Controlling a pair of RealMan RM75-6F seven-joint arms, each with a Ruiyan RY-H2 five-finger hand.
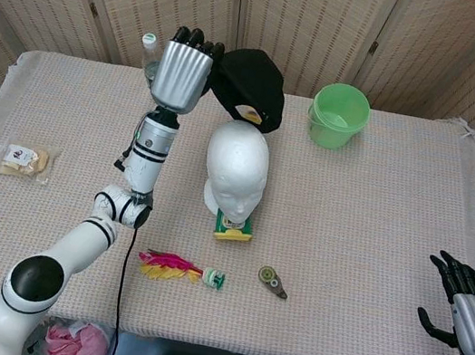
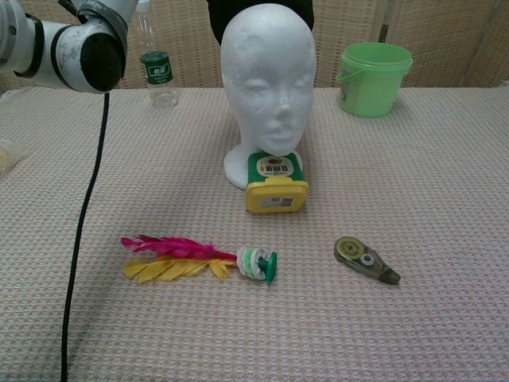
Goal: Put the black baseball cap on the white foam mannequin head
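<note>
The white foam mannequin head (image 1: 236, 170) (image 2: 268, 79) stands upright mid-table, facing me. My left hand (image 1: 183, 74) is raised behind and left of it, gripping the black baseball cap (image 1: 252, 86), which hangs just above the back of the foam head. In the chest view only the cap's (image 2: 216, 14) lower edge shows behind the head, and the left hand is out of frame above the arm (image 2: 75, 52). My right hand (image 1: 464, 312) hovers at the table's near right corner, fingers apart, holding nothing.
A yellow-green box (image 1: 235, 225) lies at the head's base. A feather shuttlecock (image 1: 175, 269) and a correction tape dispenser (image 1: 273, 281) lie nearer me. A green bucket (image 1: 338, 115) stands back right, a water bottle (image 2: 158, 68) back left, a snack bag (image 1: 23, 160) at the left edge.
</note>
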